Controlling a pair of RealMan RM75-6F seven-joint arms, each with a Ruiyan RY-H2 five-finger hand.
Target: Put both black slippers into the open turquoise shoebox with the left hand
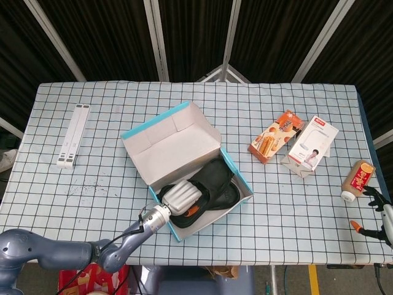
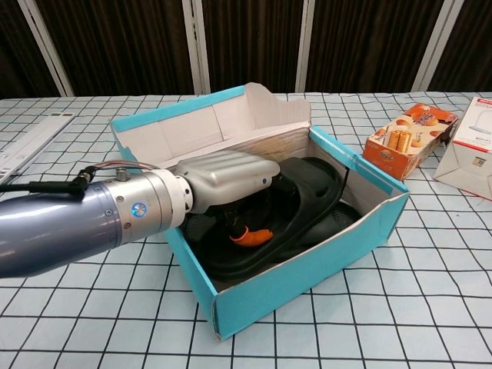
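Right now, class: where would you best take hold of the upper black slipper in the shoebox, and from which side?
Probably the upper black slipper by its raised strap, coming from above: the turquoise shoebox walls block every sideways approach.

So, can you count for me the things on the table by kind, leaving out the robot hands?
Black slippers: 2, both in the shoebox
Turquoise shoebox: 1
Orange snack box: 1
White product box: 1
Bottle with orange label: 1
White folded stand: 1
Total: 7
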